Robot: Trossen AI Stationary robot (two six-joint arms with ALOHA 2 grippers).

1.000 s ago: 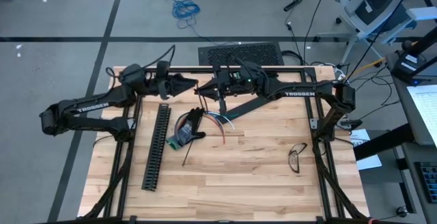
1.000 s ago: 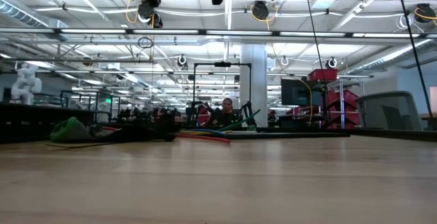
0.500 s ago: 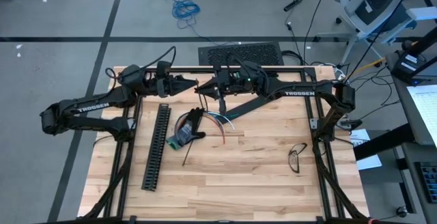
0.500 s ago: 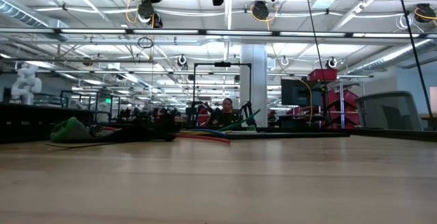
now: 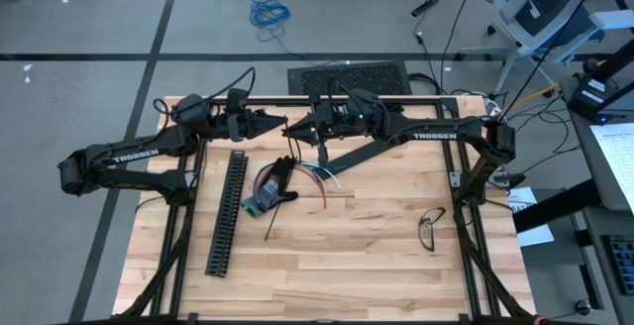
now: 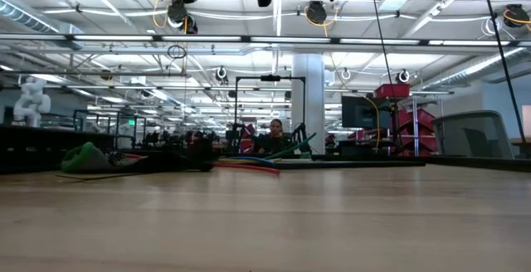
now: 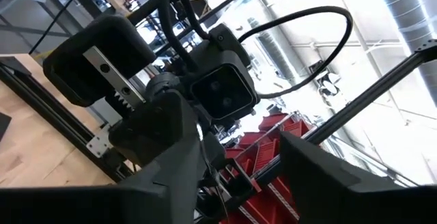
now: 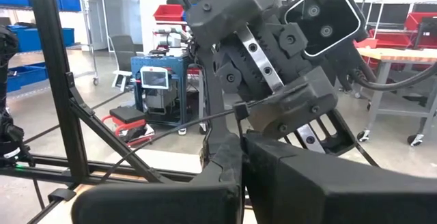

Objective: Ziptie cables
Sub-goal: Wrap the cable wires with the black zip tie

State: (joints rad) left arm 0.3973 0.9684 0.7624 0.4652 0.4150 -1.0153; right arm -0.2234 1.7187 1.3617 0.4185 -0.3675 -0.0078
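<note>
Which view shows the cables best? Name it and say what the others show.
The high view: it looks straight down on the cables, showing the whole loose bundle beside the black slotted channel. The low view shows only a flat edge-on strip of coloured wire. Neither wrist view shows them.

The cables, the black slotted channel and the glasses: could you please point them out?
cables [image 5: 317,174], high view, on the coloured strands.
black slotted channel [image 5: 227,211], high view, mid-length.
glasses [image 5: 431,228], high view, on the frame.
</note>
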